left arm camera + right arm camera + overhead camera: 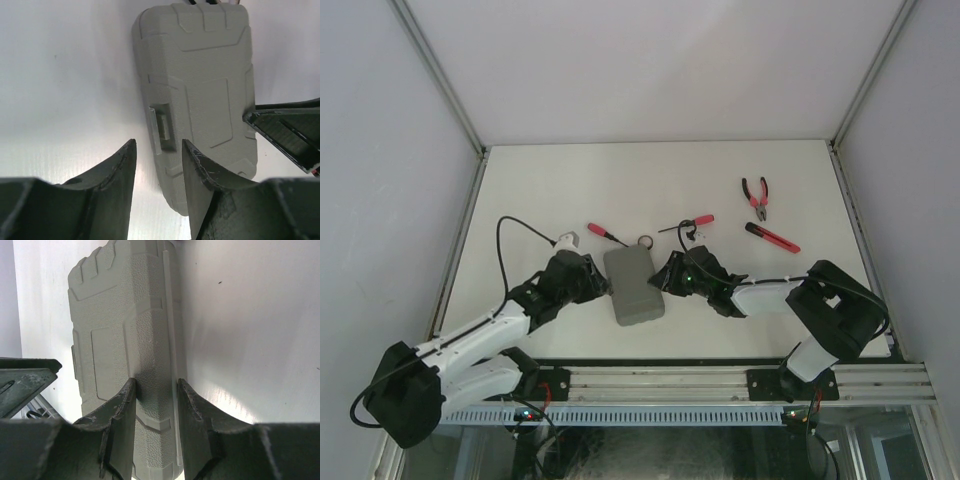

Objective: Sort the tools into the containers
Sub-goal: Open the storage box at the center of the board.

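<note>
The grey case (633, 285) lies closed on the white table between my two arms. My left gripper (597, 283) is at its left long edge; in the left wrist view its jaws (158, 147) stand open astride that edge, just below the latch (161, 127). My right gripper (665, 277) is shut on the opposite long edge (155, 390), one finger on the lid and one outside the rim. Behind the case lie a black ring (645, 240) and two red-handled screwdrivers (607, 234) (688, 224). Further right lie the pliers (756, 197) and a slim red-black stick tool (772, 237).
Grey walls and metal posts close in the table on three sides. The aluminium rail (720, 380) with the arm bases runs along the near edge. My right gripper's finger (290, 135) shows at the case's far side in the left wrist view.
</note>
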Robot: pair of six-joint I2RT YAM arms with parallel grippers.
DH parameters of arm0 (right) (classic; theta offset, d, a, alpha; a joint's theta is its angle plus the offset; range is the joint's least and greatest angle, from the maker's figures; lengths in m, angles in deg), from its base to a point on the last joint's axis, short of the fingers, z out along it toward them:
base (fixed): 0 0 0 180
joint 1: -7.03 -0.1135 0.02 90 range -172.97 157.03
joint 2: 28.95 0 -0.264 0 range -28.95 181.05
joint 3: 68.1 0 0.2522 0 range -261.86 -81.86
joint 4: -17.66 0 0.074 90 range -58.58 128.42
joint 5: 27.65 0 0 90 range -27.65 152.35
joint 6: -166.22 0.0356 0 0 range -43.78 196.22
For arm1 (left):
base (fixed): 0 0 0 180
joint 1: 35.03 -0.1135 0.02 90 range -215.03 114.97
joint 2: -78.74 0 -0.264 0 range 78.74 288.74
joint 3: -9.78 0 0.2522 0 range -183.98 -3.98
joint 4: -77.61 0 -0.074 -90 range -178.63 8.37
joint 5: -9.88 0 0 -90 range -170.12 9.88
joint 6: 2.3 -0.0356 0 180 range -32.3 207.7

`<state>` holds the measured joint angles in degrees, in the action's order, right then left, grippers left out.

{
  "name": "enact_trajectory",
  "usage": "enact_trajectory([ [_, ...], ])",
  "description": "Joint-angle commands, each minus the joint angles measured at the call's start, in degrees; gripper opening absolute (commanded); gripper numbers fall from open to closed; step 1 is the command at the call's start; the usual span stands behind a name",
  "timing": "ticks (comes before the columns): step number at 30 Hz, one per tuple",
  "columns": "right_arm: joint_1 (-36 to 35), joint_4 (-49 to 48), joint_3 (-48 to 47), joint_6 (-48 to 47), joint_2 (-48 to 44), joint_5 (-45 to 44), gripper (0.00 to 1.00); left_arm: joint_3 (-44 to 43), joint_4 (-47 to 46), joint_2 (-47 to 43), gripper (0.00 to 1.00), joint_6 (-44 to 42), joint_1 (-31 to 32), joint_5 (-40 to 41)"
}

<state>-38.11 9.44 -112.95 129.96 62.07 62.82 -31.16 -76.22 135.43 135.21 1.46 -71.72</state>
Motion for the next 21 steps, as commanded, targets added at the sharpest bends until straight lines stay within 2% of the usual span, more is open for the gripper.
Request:
enact_trajectory([
  [1, 0.01, 20.01, 4.44, -5.83, 4.95, -3.47, 0.13, 1.52, -3.36, 1.68, 0.44, 0.96, -0.89, -0.25],
  [13, -0.03, 19.87, 4.46, -5.74, 5.22, -3.28, 0.13, 3.51, -8.51, 6.09, 0.39, 1.35, -1.2, -2.96],
  [21, -0.12, 19.76, 4.46, -5.9, 5.3, -3.1, 0.13, 4.4, -9.33, 7.3, 0.29, 1.45, -1.63, -2.75],
])
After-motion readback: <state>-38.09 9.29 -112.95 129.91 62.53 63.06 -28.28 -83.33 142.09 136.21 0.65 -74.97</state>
